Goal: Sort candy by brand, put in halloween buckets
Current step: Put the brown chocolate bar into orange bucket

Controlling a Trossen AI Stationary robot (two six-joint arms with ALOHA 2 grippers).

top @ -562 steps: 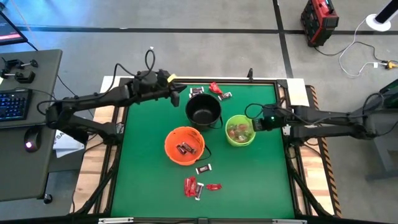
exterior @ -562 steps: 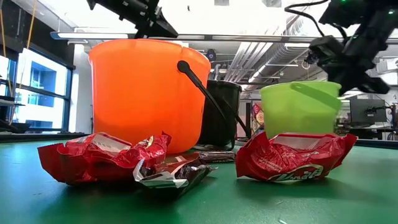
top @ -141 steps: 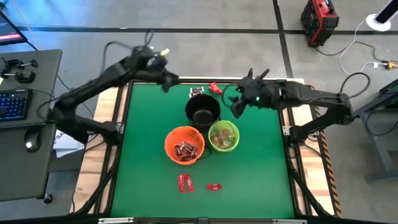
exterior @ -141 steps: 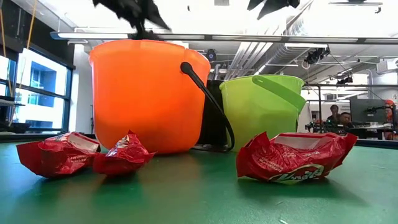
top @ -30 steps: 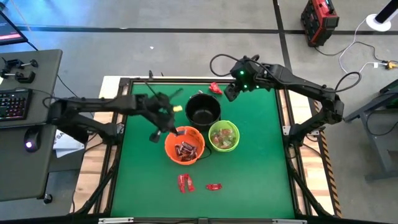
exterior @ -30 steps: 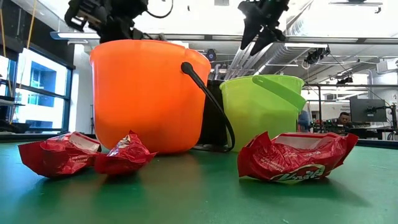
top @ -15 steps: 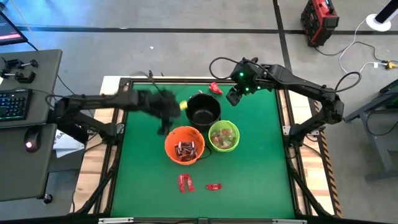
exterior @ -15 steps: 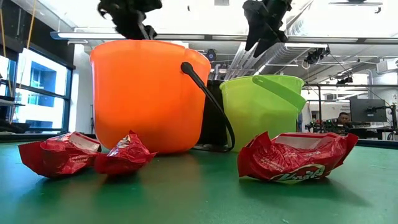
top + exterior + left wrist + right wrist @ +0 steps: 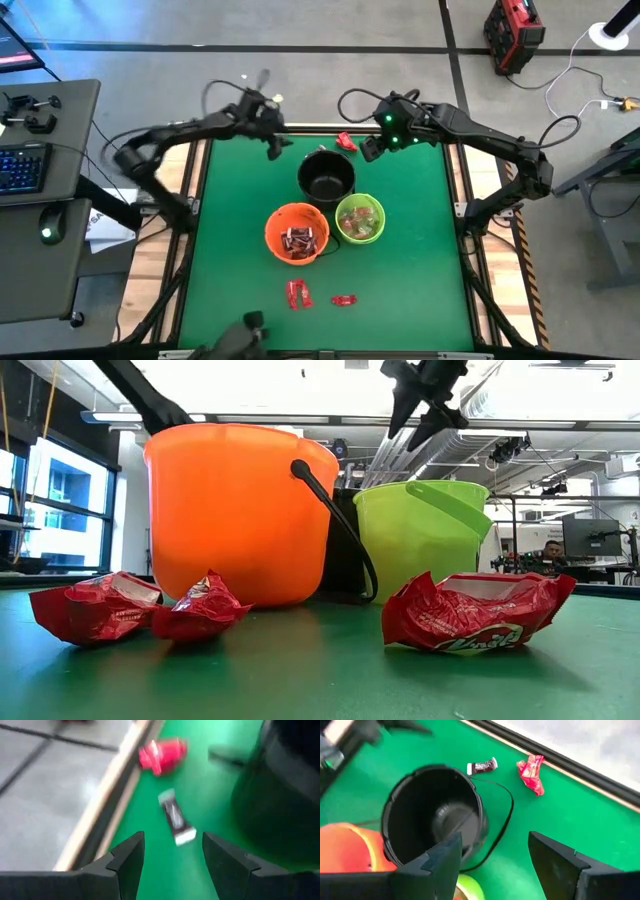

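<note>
Three buckets stand mid-table: a black one (image 9: pixel 326 176), an orange one (image 9: pixel 297 233) holding dark brown candy, and a lime green one (image 9: pixel 360 220) holding pale candy. A dark brown candy (image 9: pixel 176 818) and a red candy (image 9: pixel 161 754) lie by the table's far edge, beyond the black bucket. My left gripper (image 9: pixel 172 857) hangs open above the far left of the table, the dark candy just ahead of its fingers. My right gripper (image 9: pixel 495 860) hovers open above the table to the black bucket's far right. Red candies (image 9: pixel 298 294) lie near the front.
A wooden frame (image 9: pixel 200 128) runs along the table's far edge, close behind the loose candy. In the low view the red candies (image 9: pixel 470 612) lie in front of the orange bucket (image 9: pixel 235 510) and green bucket (image 9: pixel 420 535). A dark blurred shape (image 9: pixel 245 330) shows at the near edge.
My left gripper has left the space above the orange bucket and gone toward the table's far edge and left, past the black bucket, ending by the dark candy at the far edge. The black and orange buckets have stayed put, but the green one has shifted toward the orange one, and the dark candies near the front are gone from the table.
</note>
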